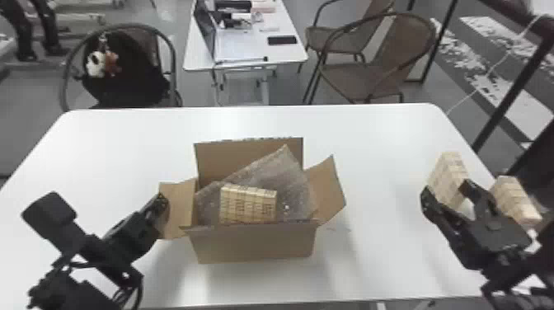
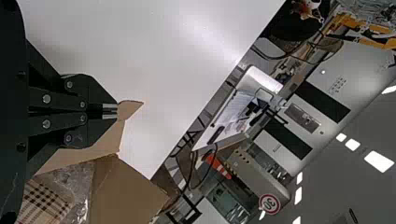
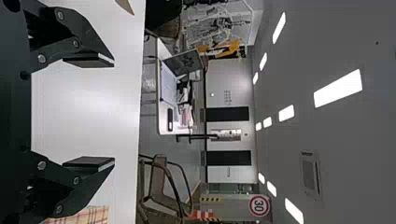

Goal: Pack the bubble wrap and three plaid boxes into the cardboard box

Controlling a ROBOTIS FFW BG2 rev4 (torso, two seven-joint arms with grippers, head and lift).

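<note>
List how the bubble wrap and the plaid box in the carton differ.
Look: the bubble wrap is clear and see-through; the plaid box is opaque tan with dark checks.
Shape: the wrap is a loose sheet ending in a raised corner; the box is a straight-edged block.
Extent: the wrap spreads across most of the opening; the box covers a smaller part.
Shared: both are in the carton.

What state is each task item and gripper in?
Brown cardboard box: open, flaps spread.
Clear bubble wrap: inside, poking above rim.
One tan plaid box: inside cardboard box.
Two tan plaid boxes: outside, to the right.
Black left gripper: closed.
Black right gripper: open, empty.
</note>
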